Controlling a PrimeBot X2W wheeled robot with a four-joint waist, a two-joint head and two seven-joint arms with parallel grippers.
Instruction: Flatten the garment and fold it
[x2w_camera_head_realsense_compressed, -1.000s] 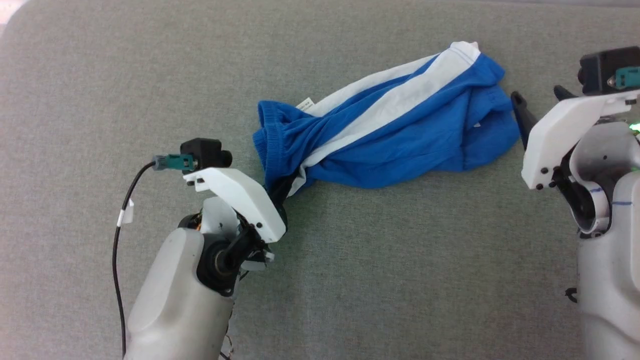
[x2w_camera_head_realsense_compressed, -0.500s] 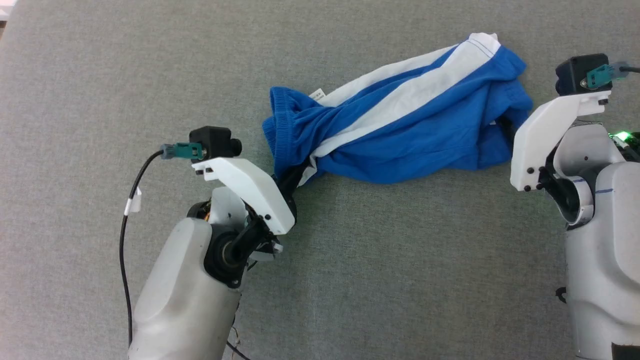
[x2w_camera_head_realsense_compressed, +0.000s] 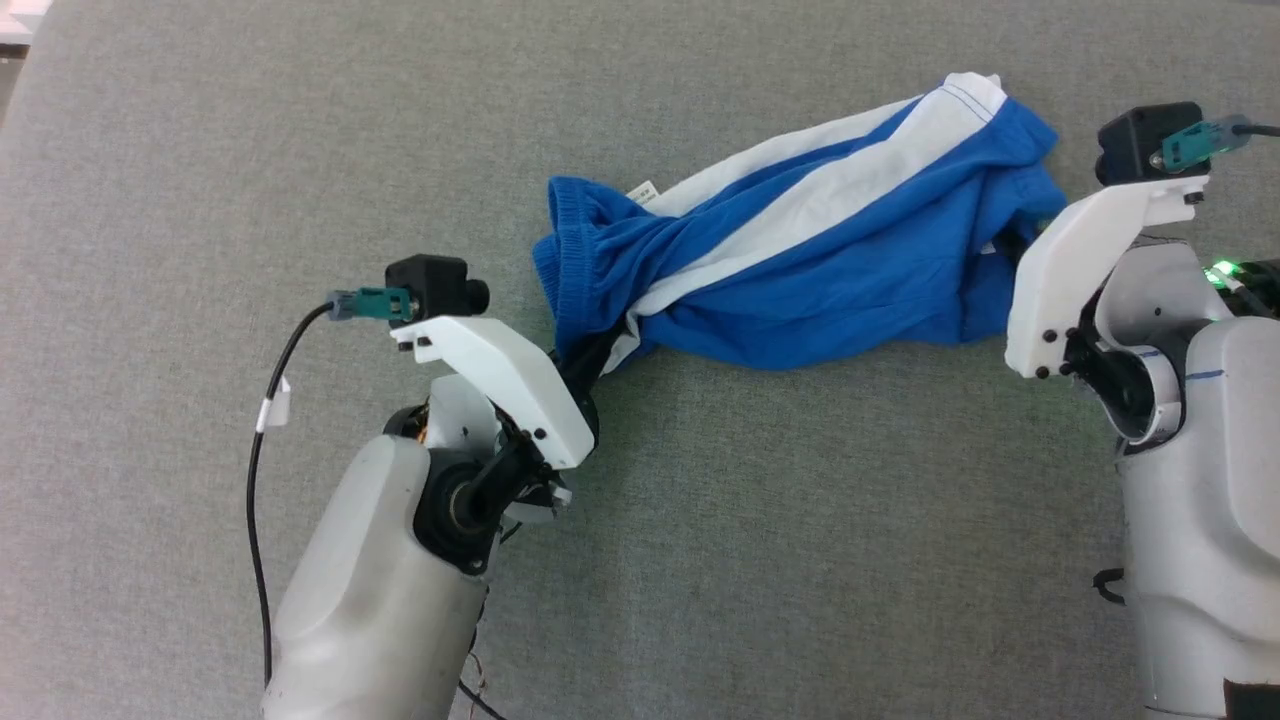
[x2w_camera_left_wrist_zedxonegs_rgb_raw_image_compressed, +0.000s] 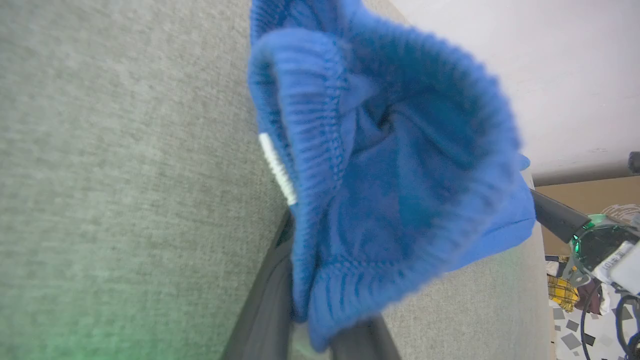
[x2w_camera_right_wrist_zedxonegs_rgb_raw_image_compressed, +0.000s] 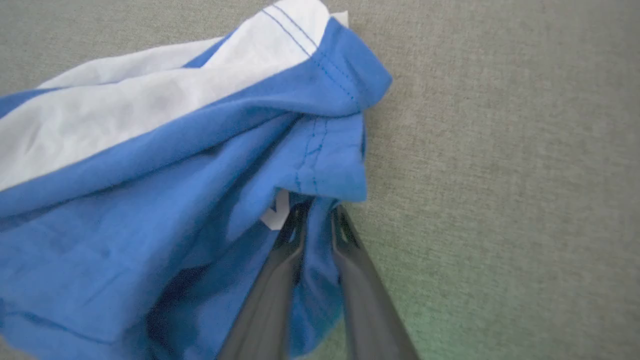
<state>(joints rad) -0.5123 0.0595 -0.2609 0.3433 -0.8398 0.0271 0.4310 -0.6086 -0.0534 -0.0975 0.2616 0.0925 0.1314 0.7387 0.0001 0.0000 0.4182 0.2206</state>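
- First, nearest: left gripper (x2w_camera_head_realsense_compressed: 582, 362) is clamped on the garment (x2w_camera_head_realsense_compressed: 800, 260) at its gathered waistband end.
- Further out, right gripper (x2w_camera_right_wrist_zedxonegs_rgb_raw_image_compressed: 318, 220) pinches blue fabric by the leg hem, jaws nearly together.
- The garment lies bunched and twisted on the grey table (x2w_camera_head_realsense_compressed: 700, 550), strung between both grippers.
- Progress: early. Both ends gripped, flattening not done, no fold made.
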